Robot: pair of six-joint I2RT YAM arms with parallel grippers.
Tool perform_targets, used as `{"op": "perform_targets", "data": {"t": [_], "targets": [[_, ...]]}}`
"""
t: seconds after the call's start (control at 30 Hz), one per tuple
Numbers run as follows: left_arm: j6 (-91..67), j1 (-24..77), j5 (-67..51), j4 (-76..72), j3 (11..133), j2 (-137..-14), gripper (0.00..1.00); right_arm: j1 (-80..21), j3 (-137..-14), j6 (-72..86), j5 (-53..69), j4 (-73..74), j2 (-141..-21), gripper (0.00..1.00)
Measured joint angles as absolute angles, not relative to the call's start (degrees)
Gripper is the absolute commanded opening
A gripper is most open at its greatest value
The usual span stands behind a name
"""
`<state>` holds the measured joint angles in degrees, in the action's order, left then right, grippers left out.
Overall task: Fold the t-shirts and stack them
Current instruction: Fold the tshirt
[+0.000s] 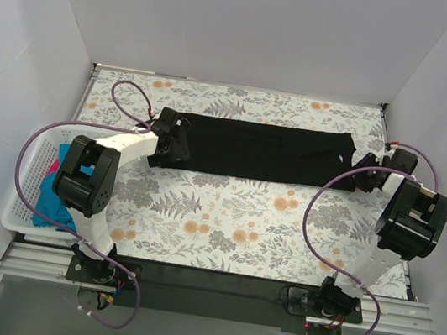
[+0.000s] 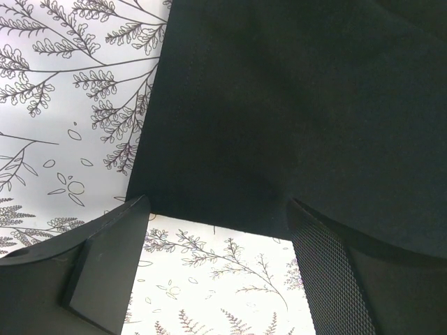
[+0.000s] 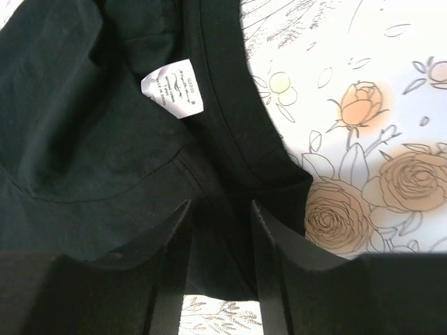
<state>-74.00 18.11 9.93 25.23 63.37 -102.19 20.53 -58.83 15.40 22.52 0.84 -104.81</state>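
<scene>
The black t-shirt (image 1: 260,150) lies folded into a long strip across the back of the floral table. My left gripper (image 1: 168,143) is at its left end. In the left wrist view that gripper (image 2: 218,204) stands wide open over the shirt's end, with the shirt's edge (image 2: 293,105) running between its fingers. My right gripper (image 1: 366,169) is at the collar end. Its jaws (image 3: 220,204) are partly open and straddle a fold of black cloth (image 3: 84,125) below the white label (image 3: 172,91). A teal-blue t-shirt (image 1: 54,204) and some pink-red cloth (image 1: 60,165) lie in the basket.
A white lattice basket (image 1: 30,179) stands at the table's left edge beside the left arm. White walls close in the table on three sides. Purple cables loop from both arms. The floral tablecloth (image 1: 225,210) spreads in front of the shirt.
</scene>
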Motion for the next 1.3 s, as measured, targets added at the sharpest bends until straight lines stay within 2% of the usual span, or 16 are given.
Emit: {"op": "perform_targets", "data": {"t": [0.1,0.27,0.5,0.83,1.07,1.2,1.23,1.3], "targets": [[-73.97,18.11,10.02,25.36,63.51,-102.35,0.78,20.56,-58.81,14.7,23.86,0.49,-105.27,0.31],[-74.39,18.11,10.5,26.5,64.38,-103.0,0.78,20.58,-57.08,14.57,24.97,-1.06,-104.22,0.01],[-76.34,17.39,10.66,27.46,64.71,-103.31,0.73,23.09,-50.57,15.88,23.88,-1.93,-98.94,0.01],[-78.89,15.77,8.1,25.8,62.37,-101.89,0.72,26.79,-44.58,18.81,22.17,-2.24,-95.85,0.01],[-81.41,15.22,6.81,24.12,54.78,-96.25,0.69,30.0,-40.32,22.7,19.62,-3.36,-92.07,0.01],[-83.57,15.27,5.89,24.8,48.14,-89.21,0.72,31.14,-36.91,23.75,15.49,-3.31,-87.7,0.11],[-83.9,15.51,5.96,25.67,47.09,-87.83,0.73,31.16,-36.14,23.88,14.72,-3.05,-86.61,0.21],[-84.58,16.71,5.98,28.58,45.23,-84.99,0.75,31.03,-34.87,24.12,13.5,-2.39,-84.29,0.29]]}}
